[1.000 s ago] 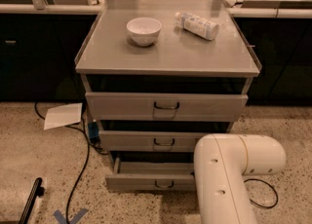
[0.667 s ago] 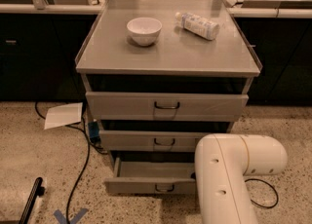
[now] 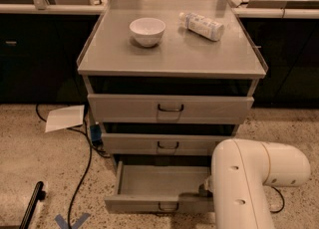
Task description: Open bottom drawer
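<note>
The bottom drawer (image 3: 144, 204) is the lowest of the cabinet's three grey drawers. It stands pulled out, and its bare inside (image 3: 159, 179) shows. Its small dark loop handle (image 3: 168, 206) sits at the centre of the front. My white arm (image 3: 249, 178) fills the lower right and covers the drawer's right end. My gripper (image 3: 203, 190) shows only as a dark part at the drawer's right front edge, behind the arm. The middle drawer (image 3: 129, 143) and top drawer (image 3: 124, 108) are closed or nearly closed.
A white bowl (image 3: 147, 31) and a lying bottle (image 3: 202, 25) rest on the cabinet top (image 3: 109, 58). On the speckled floor to the left lie a white sheet (image 3: 65, 118), a black cable (image 3: 82, 173), a black object (image 3: 32, 205) and blue tape (image 3: 72, 220). Dark counters stand behind.
The bottom drawer has slid further out toward the camera, showing more of its inside. My arm has moved toward the camera with it.
</note>
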`<action>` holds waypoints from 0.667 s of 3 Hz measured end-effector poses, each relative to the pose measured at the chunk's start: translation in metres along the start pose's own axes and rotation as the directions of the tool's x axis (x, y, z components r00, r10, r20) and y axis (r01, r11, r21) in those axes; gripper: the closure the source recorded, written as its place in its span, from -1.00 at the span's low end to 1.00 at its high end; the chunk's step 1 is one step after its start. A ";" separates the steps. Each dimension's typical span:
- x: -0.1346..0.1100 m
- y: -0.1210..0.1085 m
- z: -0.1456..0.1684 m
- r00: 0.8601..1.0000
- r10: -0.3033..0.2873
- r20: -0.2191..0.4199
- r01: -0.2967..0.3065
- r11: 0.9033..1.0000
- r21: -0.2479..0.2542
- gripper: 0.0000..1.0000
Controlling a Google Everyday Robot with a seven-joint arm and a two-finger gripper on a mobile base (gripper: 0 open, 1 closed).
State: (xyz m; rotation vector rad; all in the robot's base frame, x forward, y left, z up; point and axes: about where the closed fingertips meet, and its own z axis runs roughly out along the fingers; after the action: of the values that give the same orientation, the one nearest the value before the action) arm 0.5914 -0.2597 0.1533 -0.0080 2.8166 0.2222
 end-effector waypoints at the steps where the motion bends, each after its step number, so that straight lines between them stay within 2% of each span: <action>1: 0.029 -0.003 -0.012 0.998 0.028 -0.052 -0.031 0.997 -0.065 1.00; 2: 0.050 -0.003 -0.026 0.995 0.034 -0.090 -0.046 0.990 -0.135 1.00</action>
State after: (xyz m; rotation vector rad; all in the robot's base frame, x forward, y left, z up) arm 0.5364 -0.2653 0.1620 0.0081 2.8844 0.4343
